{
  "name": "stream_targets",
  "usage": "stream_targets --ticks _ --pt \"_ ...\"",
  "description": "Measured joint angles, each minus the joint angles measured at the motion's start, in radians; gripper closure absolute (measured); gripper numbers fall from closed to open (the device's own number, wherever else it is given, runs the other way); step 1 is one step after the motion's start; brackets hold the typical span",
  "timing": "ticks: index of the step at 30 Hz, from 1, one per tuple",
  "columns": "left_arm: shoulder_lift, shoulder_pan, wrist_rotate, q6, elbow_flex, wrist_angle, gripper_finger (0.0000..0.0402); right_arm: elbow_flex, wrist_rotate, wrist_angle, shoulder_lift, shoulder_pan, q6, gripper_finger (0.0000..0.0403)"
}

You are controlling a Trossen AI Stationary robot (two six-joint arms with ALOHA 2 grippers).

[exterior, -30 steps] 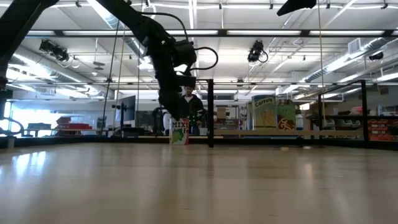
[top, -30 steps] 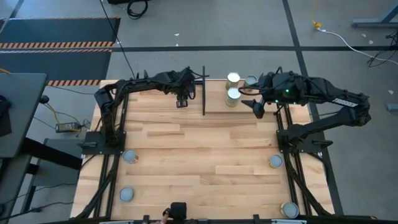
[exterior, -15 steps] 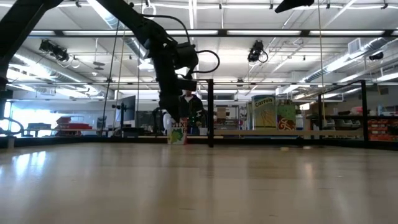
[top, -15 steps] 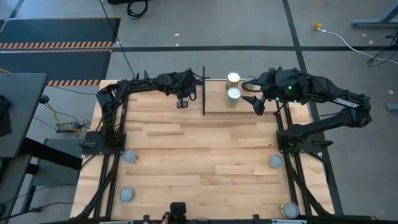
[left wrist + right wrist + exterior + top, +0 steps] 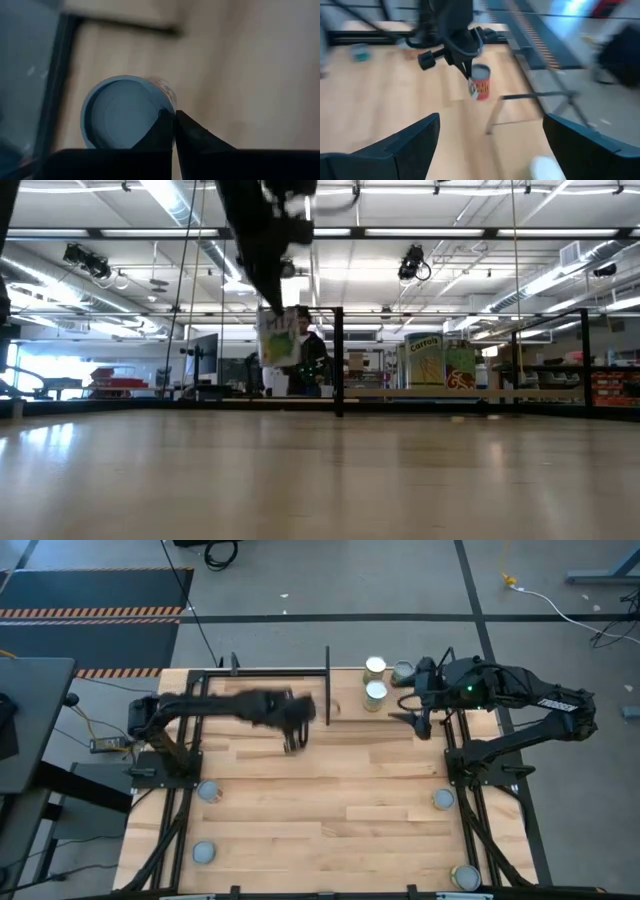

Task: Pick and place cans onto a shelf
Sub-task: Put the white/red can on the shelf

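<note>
High view: from above, the left arm reaches across the back half of the table (image 5: 330,800), blurred, its gripper (image 5: 296,730) just left of the shelf's black upright.
Left gripper: clamped on a can (image 5: 127,112); the left wrist view shows the pale-blue lid pressed against the meeting fingertips (image 5: 167,131).
Held can: in the low view it hangs clear of the tabletop under the dark arm, its label (image 5: 278,340) tilted; the right wrist view shows the same can (image 5: 480,87) with a red-orange side, pinched from above.
Shelf: a light board (image 5: 345,705) at the back edge of the table, bounded by thin black bars.
Cans at the back: three stand close together (image 5: 375,667) (image 5: 374,691) (image 5: 403,670), beside the right gripper.
Right gripper: fingers spread wide apart, nothing between them (image 5: 412,718); both dark fingers (image 5: 405,145) show far apart in its own wrist view.
Loose cans: two near the left front (image 5: 209,791) (image 5: 203,853), two near the right front (image 5: 443,799) (image 5: 465,877), well apart from the shelf.
</note>
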Motion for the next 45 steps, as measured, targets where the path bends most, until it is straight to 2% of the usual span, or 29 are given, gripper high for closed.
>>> stream_targets --ticks 5,8,11,14,17,19,22,27,32,38,42,45 --pt "-0.005 -0.235 0.004 -0.163 0.000 0.157 0.0393 0.000 -0.165 0.025 0.004 0.013 0.052 0.0041" --pt "0.038 -0.314 -0.005 -0.194 0.000 0.278 0.0393 0.000 -0.232 0.007 0.012 0.014 0.196 0.0041" --pt "0.082 -0.357 -0.012 -0.235 -0.002 0.355 0.0393 0.000 -0.283 -0.112 0.024 0.041 0.281 0.0041" --pt "0.098 -0.380 -0.003 -0.269 -0.001 0.364 0.0393 -0.012 -0.261 -0.198 0.045 0.131 0.381 0.0041" --pt "0.103 -0.401 -0.003 -0.271 -0.002 0.338 0.0393 -0.046 -0.197 -0.182 0.073 0.272 0.474 0.0041" --pt "0.103 -0.418 -0.003 -0.270 0.000 0.339 0.0393 -0.069 -0.153 -0.126 0.109 0.368 0.525 0.0043" --pt "0.102 -0.458 -0.002 -0.269 -0.001 0.257 0.0393 -0.095 -0.071 -0.009 0.185 0.496 0.578 0.0047" --pt "0.102 -0.546 -0.008 -0.328 -0.001 0.072 0.0393 -0.095 0.000 0.180 0.358 0.628 0.657 0.0055" --pt "0.102 -0.598 -0.029 -0.344 -0.001 0.041 0.0393 -0.095 -0.007 0.359 0.531 0.662 0.769 0.0057" --pt "0.165 -0.621 -0.048 -0.317 -0.001 0.051 0.0392 -0.095 -0.004 0.564 0.685 0.636 0.752 0.0057" --pt "0.214 -0.620 -0.056 -0.278 0.002 0.060 0.0378 -0.095 -0.004 0.565 0.743 0.608 0.705 0.0057" --pt "0.219 -0.619 -0.060 -0.303 0.002 0.059 0.0347 -0.095 -0.037 0.546 0.782 0.586 0.697 0.0056"
